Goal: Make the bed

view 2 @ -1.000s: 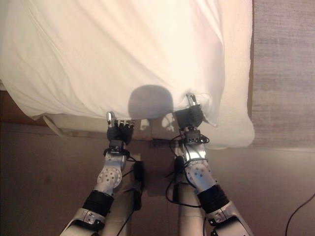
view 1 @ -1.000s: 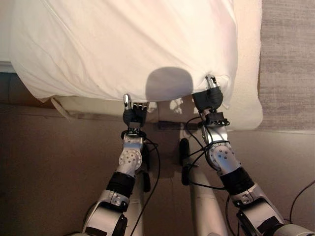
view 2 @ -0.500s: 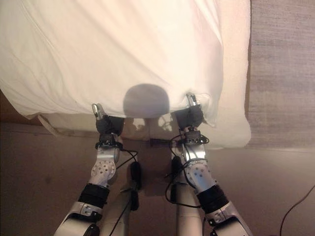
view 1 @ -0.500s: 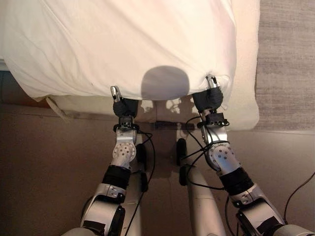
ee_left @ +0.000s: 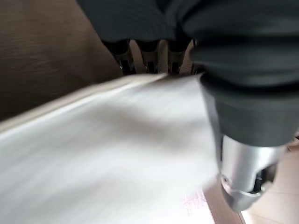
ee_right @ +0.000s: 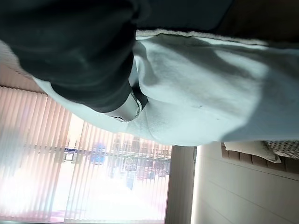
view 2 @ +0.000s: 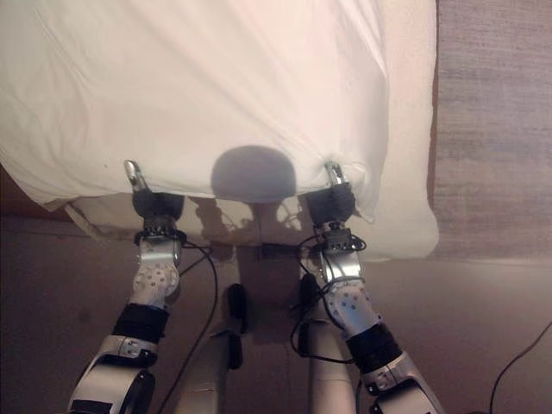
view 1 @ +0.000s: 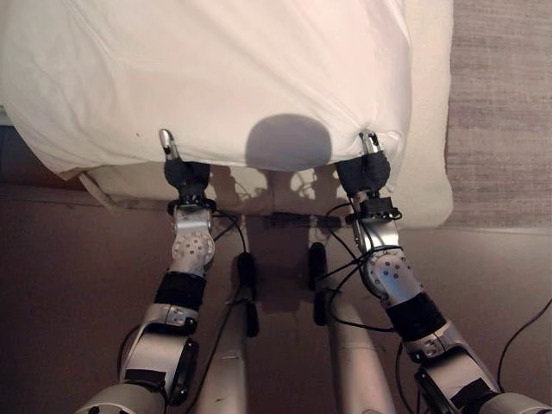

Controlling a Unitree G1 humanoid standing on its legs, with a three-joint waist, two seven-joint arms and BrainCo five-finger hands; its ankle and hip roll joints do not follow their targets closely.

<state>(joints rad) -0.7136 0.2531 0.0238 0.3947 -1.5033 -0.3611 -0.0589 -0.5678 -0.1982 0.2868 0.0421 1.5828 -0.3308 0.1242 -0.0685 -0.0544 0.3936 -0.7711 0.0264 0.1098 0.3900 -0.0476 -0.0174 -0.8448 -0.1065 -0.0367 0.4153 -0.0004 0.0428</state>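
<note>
A white duvet [view 1: 216,78] covers the bed, and its near edge hangs over the mattress [view 1: 427,129] just in front of me. My right hand [view 1: 366,172] is shut on that edge near the duvet's right corner, thumb on top of the cloth; the right wrist view shows the duvet [ee_right: 196,98] bunched against the hand's dark cover [ee_right: 79,51]. My left hand [view 1: 183,177] is at the same edge further left, its thumb [ee_left: 243,140] lying over the duvet [ee_left: 117,154]. It is open and does not hold the cloth yet.
Brown floor [view 1: 78,276] runs along the bed's near side. A grey carpet [view 1: 500,103] lies to the right of the bed. A loose strap [view 1: 99,191] hangs at the bed's edge on the left. A window with vertical blinds [ee_right: 56,158] appears in the right wrist view.
My left hand has risen from below the duvet's edge and moved left along it, its thumb now over the cloth. The right hand has kept its hold in place.
</note>
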